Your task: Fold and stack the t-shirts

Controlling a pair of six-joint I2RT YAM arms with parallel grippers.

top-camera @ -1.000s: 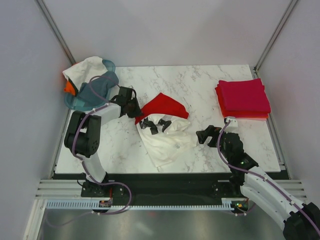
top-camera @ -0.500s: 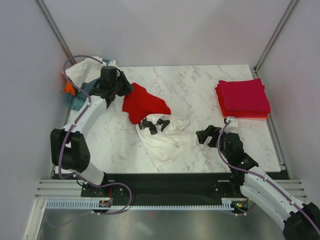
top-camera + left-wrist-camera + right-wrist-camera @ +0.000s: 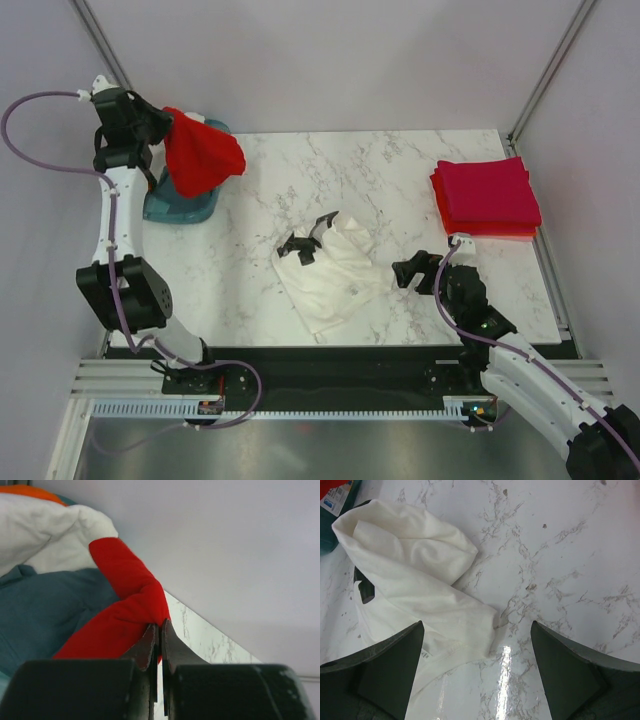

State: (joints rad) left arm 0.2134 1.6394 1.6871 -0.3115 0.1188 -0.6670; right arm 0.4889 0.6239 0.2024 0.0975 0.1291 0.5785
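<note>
Since a bunched shirt cannot be laid out flat, the red t-shirt (image 3: 205, 155) is held high at the far left corner, above the teal basket (image 3: 185, 208). There it hangs free and can drape open under its own weight, which is judged to be the reason for the raised pose. It is pinched by the left gripper (image 3: 160, 625), whose jaws are clamped together on a thick fold of the red cloth, with barely a slit seen between them in the wrist view.

A crumpled white t-shirt (image 3: 330, 265) is seen in the middle of the table (image 3: 420, 170), not yet folded. A neat stack of folded crimson and red shirts (image 3: 485, 195) is set at the far right edge, well apart from it, presumably so finished pieces are not disturbed.

The right gripper (image 3: 408, 270) is held low just beside the white t-shirt's right edge. Its jaws are spread wide, and nothing is held or touched by them.
</note>
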